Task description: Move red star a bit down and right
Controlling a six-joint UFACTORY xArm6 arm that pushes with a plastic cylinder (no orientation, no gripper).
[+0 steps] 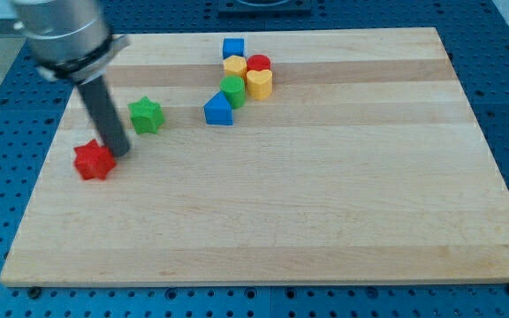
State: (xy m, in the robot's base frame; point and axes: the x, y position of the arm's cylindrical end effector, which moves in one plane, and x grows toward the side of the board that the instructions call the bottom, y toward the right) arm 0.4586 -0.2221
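Where the table (325, 230) nears its left edge: red star (93, 161), roughly midway between the top and bottom edges. My tip (120, 152) down at the star's upper right side, touching or just beside; contact not certain. No claw on this arm, only the dark rod (104, 115), so no claw state to report; cannot tell beyond that. Green star (146, 115) near, toward the top edge and right of the rod, apart from the red star. Cluster close to the top edge, left of centre: blue cube (233, 48), yellow block (235, 65), red cylinder (259, 64), yellow heart (260, 83), green block (233, 91), blue triangular block (219, 110), packed touching or nearly so. Well apart from the red star.
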